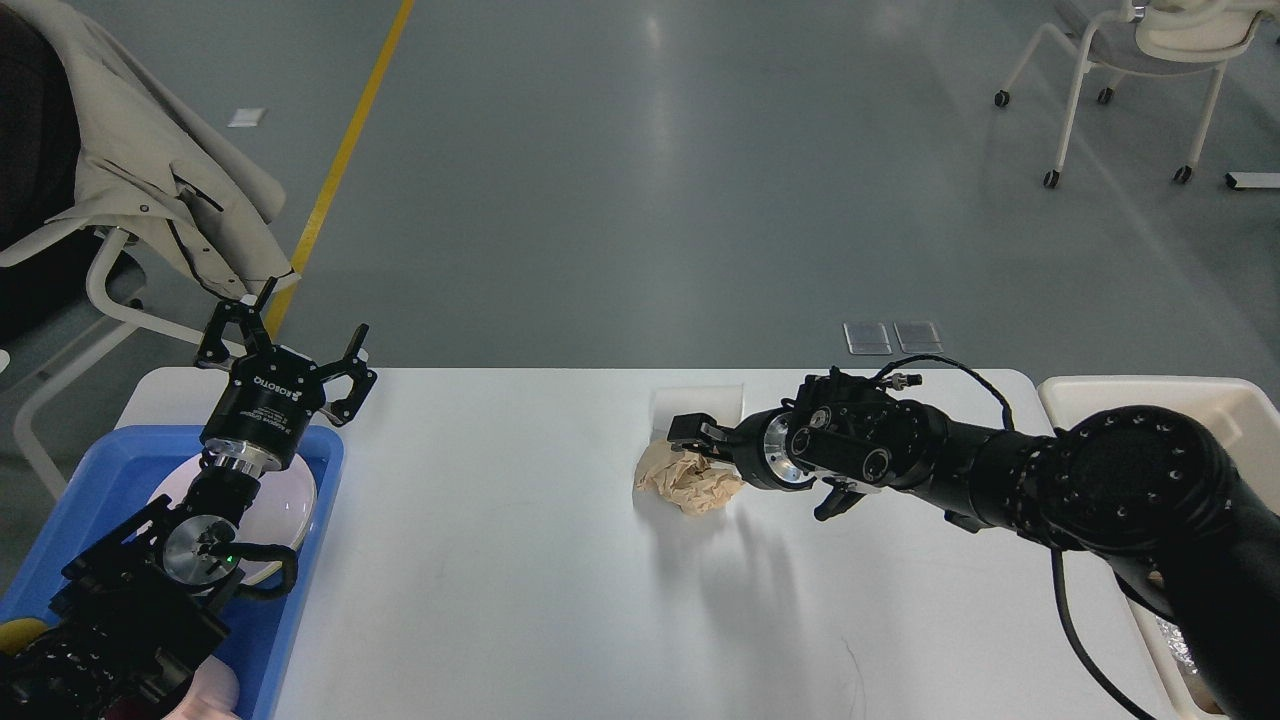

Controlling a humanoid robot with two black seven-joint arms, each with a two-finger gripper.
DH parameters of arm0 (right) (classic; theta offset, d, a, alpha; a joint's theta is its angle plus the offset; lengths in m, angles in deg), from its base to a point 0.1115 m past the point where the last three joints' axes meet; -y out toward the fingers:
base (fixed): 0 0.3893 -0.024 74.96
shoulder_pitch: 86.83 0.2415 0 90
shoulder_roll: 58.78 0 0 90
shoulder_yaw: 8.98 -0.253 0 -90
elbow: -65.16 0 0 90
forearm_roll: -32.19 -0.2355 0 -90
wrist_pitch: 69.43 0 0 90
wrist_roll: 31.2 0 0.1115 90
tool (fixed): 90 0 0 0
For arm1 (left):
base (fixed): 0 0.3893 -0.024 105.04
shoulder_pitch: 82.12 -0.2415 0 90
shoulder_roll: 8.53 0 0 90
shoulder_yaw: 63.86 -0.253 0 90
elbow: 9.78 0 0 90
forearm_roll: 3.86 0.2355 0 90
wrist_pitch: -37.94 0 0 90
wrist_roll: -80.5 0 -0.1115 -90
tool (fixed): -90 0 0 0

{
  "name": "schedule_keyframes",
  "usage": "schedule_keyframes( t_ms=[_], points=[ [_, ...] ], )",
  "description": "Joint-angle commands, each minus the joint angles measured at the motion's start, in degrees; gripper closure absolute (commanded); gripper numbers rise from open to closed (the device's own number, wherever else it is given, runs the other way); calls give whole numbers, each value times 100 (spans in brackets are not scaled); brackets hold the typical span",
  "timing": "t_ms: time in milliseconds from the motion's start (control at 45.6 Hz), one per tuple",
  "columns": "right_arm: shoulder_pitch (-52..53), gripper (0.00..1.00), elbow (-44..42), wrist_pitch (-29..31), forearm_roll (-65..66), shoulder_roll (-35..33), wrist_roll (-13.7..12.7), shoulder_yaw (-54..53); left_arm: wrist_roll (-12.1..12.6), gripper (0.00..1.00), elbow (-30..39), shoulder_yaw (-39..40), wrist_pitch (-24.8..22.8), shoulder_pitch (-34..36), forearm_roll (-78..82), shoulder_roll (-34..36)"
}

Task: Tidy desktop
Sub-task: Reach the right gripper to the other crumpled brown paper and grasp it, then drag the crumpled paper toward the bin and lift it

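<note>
**One crumpled wad left near the far edge**

While little clutter shows on the surface [560, 600], the tidying is not finished, as I judge it. From the head view, the only view I have, a crumpled brown paper wad [688, 482] lies near the far edge, about midway along it, partly on a white sheet [700, 398] that also sits at that edge. The rest of the white top looks bare apart from a faint dark mark near the near edge.

My right claw [690, 436] reaches in from the right and sits at the wad's top right, fingers seen end-on and dark; I cannot tell whether they are spread or have pinched the paper. My left claw [285, 352] hangs over the far left corner, fingers spread and holding nothing, above a blue tray [120, 450] that carries a white plate [292, 505].

At the right edge stands a cream bin [1120, 390], mostly hidden by my right arm. What seems left: lift the wad, carry it to the bin, then deal with the white sheet.
</note>
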Motion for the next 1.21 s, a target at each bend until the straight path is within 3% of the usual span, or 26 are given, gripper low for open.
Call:
schedule_keyframes(
  t_ms=[0,701,811,1030,1096,1140,1162,1184],
  points=[
    [-161,0,-70,-92,26,61,-19,7,0,0,0,0,-9,0,0,7],
    [-636,0,-193,-348,-45,192,-19,-775,0,0,0,0,0,0,0,-2],
    [-671,5,-193,-348,-45,201,-19,-784,0,0,0,0,0,0,0,7],
    [-715,59,-175,-339,-45,192,-11,-810,0,0,0,0,0,0,0,7],
    [-741,69,-149,-330,-45,192,16,-810,0,0,0,0,0,0,0,7],
    [-741,93,-123,-278,-45,175,33,-802,0,0,0,0,0,0,0,7],
    [-741,100,-114,-277,-45,175,33,-802,0,0,0,0,0,0,0,7],
    [-750,100,-114,-269,-36,175,33,-802,0,0,0,0,0,0,0,7]
  ],
)
